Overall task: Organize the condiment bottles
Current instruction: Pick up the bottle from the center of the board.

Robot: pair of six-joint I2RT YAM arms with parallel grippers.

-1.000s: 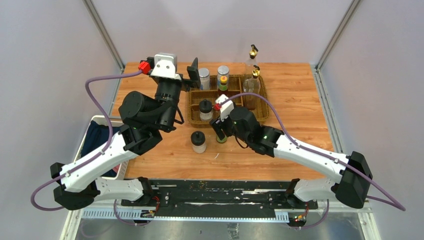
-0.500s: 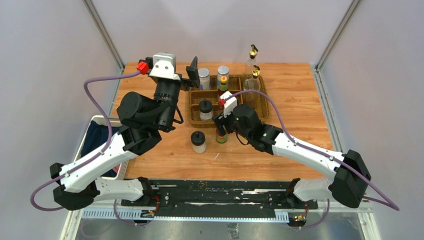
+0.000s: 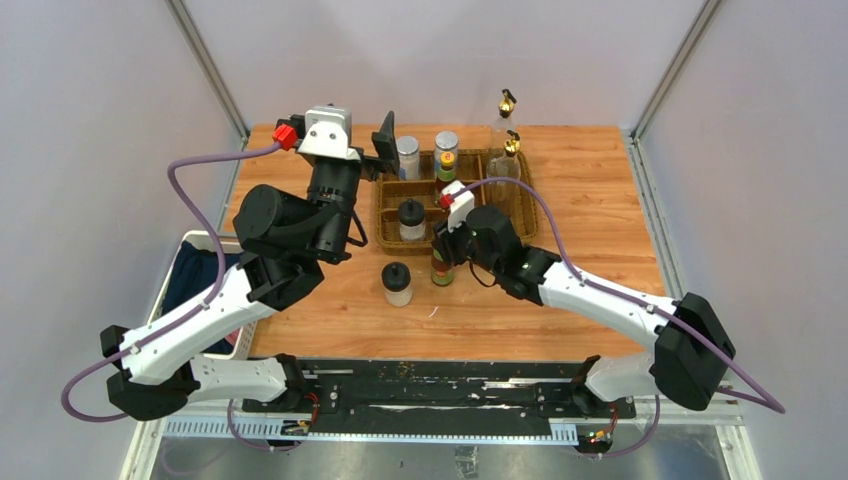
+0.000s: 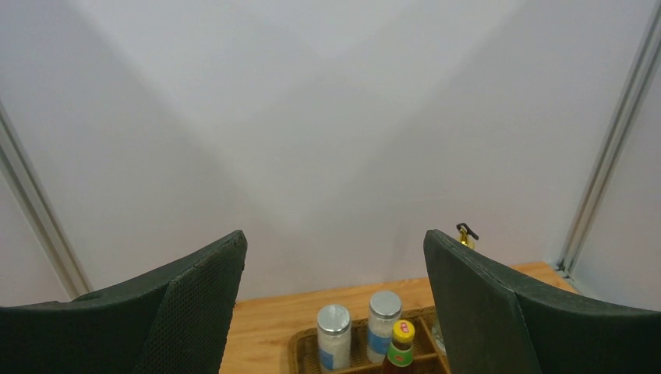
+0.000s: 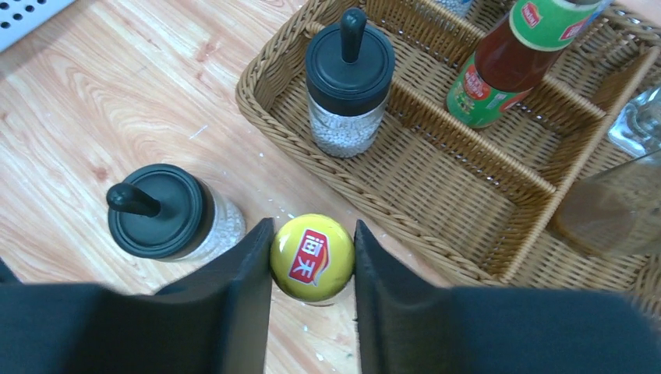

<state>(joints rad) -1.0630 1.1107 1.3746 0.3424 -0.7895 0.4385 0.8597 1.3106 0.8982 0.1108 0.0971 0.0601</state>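
Right gripper (image 5: 312, 269) is closed on the yellow cap of the yellow-capped sauce bottle (image 5: 312, 257); both fingers (image 5: 234, 296) press against the cap's sides. The bottle stands upright on the wooden table (image 5: 101, 93), just outside the near rim of the wicker tray (image 5: 390, 214). Its body is hidden under the cap in the wrist view, and in the top view it shows just beneath the gripper. A black-lidded jar (image 5: 160, 210) stands on the table just beside the left finger, close but apart from it. A second black-lidded jar (image 5: 348, 70) sits in the tray's near-left compartment, directly beyond the rim from the held bottle. The second sauce bottle (image 5: 510, 66) is in a farther compartment past a wicker divider. Clear glass of a cruet (image 5: 600, 206) fills the compartment at the right edge. Left gripper (image 4: 334, 238) hangs high over the tray's far-left corner, jaws spread wide with nothing between them. Below it stand a silver-lidded shaker (image 4: 334, 343) and the other shaker (image 4: 384, 323) side by side in the tray's far row. A second cruet (image 3: 505, 112) stands inside the tray's far rim. A white bin (image 3: 195, 245) holding dark cloth sits off the table's left edge.
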